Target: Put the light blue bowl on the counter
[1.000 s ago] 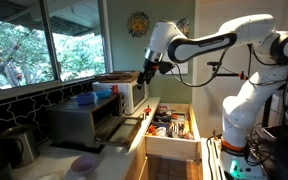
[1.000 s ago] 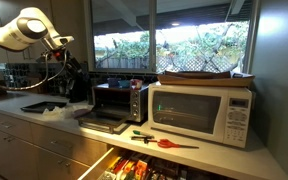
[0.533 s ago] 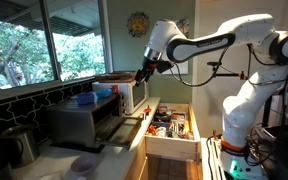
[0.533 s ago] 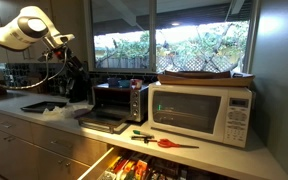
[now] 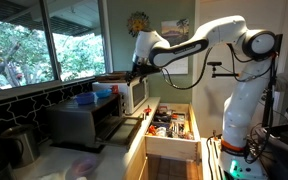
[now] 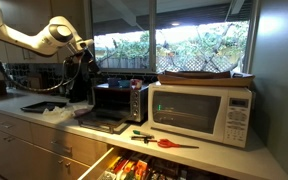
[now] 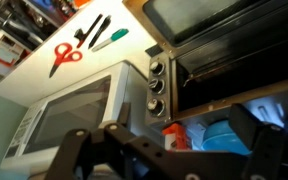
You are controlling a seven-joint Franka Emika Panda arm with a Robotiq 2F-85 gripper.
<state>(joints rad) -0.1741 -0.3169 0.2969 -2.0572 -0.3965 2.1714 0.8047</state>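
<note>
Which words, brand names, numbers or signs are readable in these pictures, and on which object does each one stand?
No text can be read in any view.
On the microwave, the control panel has markings too small to read.
On the toaster oven, the marks beside the knobs are too blurred to read.
On the wall picture, any words are too small to tell.
</note>
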